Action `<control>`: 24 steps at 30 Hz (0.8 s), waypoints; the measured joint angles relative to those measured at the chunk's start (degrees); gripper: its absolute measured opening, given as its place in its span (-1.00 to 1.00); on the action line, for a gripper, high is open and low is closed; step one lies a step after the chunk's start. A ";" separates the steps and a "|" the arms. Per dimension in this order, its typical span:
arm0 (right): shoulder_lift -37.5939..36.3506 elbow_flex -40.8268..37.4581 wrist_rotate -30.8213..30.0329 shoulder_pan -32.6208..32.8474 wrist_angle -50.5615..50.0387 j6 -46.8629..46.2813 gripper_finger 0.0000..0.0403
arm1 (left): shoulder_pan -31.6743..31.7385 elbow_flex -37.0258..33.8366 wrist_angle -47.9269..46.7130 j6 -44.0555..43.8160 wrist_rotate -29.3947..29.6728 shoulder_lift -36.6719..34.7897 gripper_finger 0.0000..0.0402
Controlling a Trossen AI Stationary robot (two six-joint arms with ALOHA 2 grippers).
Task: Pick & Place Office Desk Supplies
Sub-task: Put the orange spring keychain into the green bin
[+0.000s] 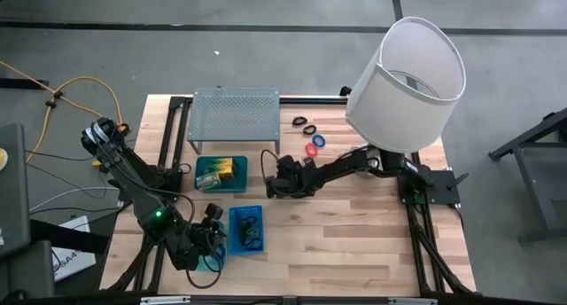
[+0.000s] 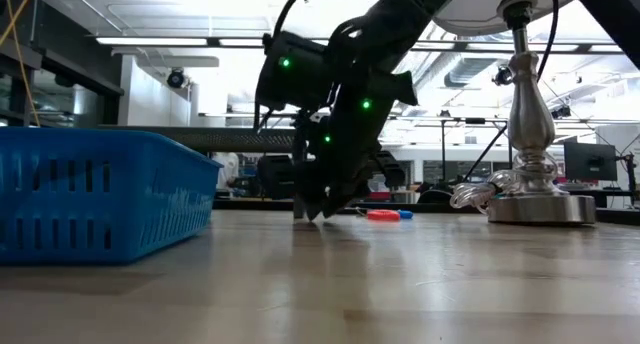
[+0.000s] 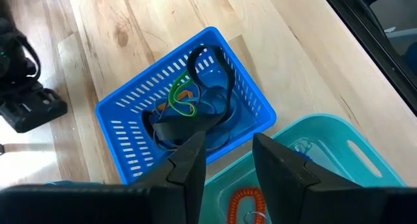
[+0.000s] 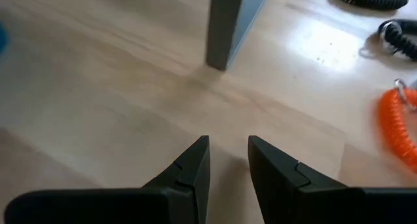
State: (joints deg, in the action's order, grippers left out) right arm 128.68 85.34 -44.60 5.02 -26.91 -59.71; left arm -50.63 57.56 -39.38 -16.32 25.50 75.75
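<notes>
My right gripper [image 4: 228,160] was down near the bare wood beside the leg of the grey perforated rack [image 1: 236,115], its fingers a narrow gap apart and holding nothing. The loose supplies I was after lay further out on the table [image 1: 354,234]: an orange coil [image 4: 399,123], and past it two black coils [image 4: 384,19]. From above, a red ring [image 1: 311,149] and a blue ring [image 1: 318,141] sat side by side, with the black loops [image 1: 303,123] beyond them near the rack's far corner. To take one cleanly I judged I should swing toward the orange coil, spread the fingers wider than its wire, come straight down astride one side of it and close only once both tips reached the wood, so as not to flick it away.

My left gripper [image 3: 228,168] waited over the near trays, fingers parted and empty. Beneath it a teal tray [image 3: 339,142] held what looked like an orange coil [image 3: 246,201], though only an edge of it showed. Just beyond, the blue basket [image 3: 120,129] carried a black band [image 3: 215,68] and a green loop [image 3: 182,97]. Furthest off, beside the rack, a second teal tray [image 1: 202,184] held yellow-green packets [image 1: 223,169].
</notes>
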 joint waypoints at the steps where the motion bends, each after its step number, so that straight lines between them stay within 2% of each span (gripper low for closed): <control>1: 0.00 0.00 -0.13 -0.40 -0.25 0.45 -0.54 | 0.00 0.00 0.00 0.00 0.00 0.00 -0.40; 12: 0.00 0.07 -0.52 -4.05 -2.20 -1.83 -0.54 | 0.00 0.02 0.02 0.00 0.04 0.00 -0.40; 24: 0.00 -0.02 -5.00 -4.68 -4.52 -5.03 -0.54 | 0.00 0.02 0.68 0.00 -0.11 0.00 -0.40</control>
State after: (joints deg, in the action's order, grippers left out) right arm 128.68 85.32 -49.60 0.34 -31.43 -64.74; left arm -50.63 57.58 -38.70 -16.32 25.39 75.75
